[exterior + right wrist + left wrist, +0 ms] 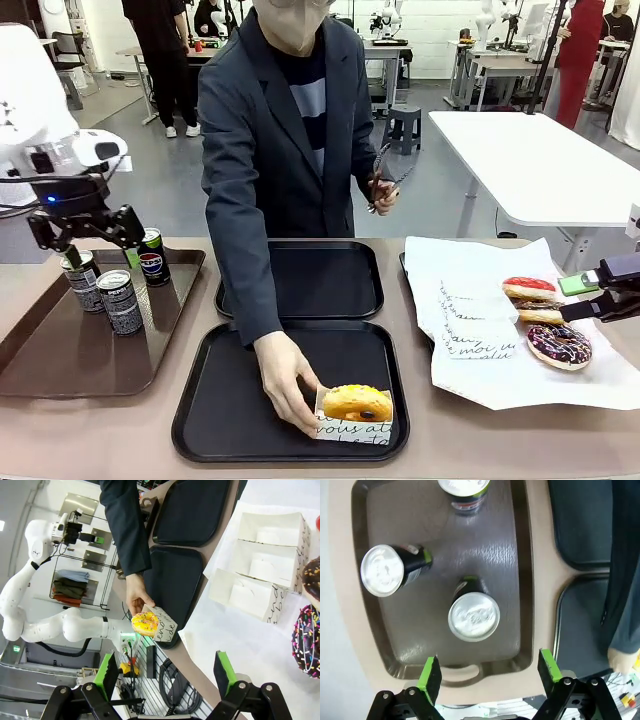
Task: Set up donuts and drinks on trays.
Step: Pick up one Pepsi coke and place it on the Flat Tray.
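Hovering left gripper (489,665), splayed, over brown tray (526,555) edge

Left wrist view: one Pepsi can (464,494) on the brown tray (515,555) is cut off by the picture's top edge. Front view: right gripper (575,298) cut off at the right edge; its lower finger partly covers the middle donut (538,316), icing indeterminable.

We see the beige worktop (440,440) carrying a brown tray (60,370) at the robot's left, the near black tray (230,400) and the far black tray (310,280) in the middle, one just behind the other, and a white paper sheet (460,300) at the right.
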Tool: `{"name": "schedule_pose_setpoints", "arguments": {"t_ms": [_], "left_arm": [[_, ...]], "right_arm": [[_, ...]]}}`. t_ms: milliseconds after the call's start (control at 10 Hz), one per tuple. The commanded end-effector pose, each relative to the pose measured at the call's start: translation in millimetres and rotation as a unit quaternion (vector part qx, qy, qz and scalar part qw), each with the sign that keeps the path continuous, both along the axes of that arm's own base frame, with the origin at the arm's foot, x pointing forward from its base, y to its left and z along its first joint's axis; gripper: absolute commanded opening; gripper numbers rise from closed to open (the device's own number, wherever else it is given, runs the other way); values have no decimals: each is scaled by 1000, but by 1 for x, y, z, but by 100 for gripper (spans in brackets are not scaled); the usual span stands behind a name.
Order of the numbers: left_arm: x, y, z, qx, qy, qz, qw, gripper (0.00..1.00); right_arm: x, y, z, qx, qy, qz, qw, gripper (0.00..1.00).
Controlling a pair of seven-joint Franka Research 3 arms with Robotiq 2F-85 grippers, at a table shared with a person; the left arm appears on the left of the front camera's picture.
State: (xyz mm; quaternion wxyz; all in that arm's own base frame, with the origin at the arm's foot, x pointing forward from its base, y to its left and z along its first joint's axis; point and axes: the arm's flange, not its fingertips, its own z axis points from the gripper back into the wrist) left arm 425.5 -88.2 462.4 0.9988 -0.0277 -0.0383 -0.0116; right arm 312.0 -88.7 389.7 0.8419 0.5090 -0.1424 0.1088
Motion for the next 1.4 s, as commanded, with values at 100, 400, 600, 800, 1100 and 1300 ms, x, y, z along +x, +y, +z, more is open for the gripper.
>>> {"name": "schedule_pose_setpoints", "arguments": {"t_ms": [100,400,600,800,1100,1300], "left_arm": [[0,0,0,0,0,0,1000,100],[0,0,0,0,0,0,1000,100],[12,0,-20,26,-10,17,999,100],[21,-6,-37,73,-28,15,997,100],[27,-3,-53,59,-33,33,997,100],[28,-3,-65,52,-18,44,998,100]], "right_arm": [[2,0,-2,14,-10,-1,1000,100],[2,0,-2,14,-10,-1,1000,100],[2,0,-2,14,-10,-1,1000,100],[2,0,-2,14,-10,-1,1000,100],[2,0,-2,14,-10,-1,1000,100],[2,0,-2,14,-10,-1,1000,100]]}}
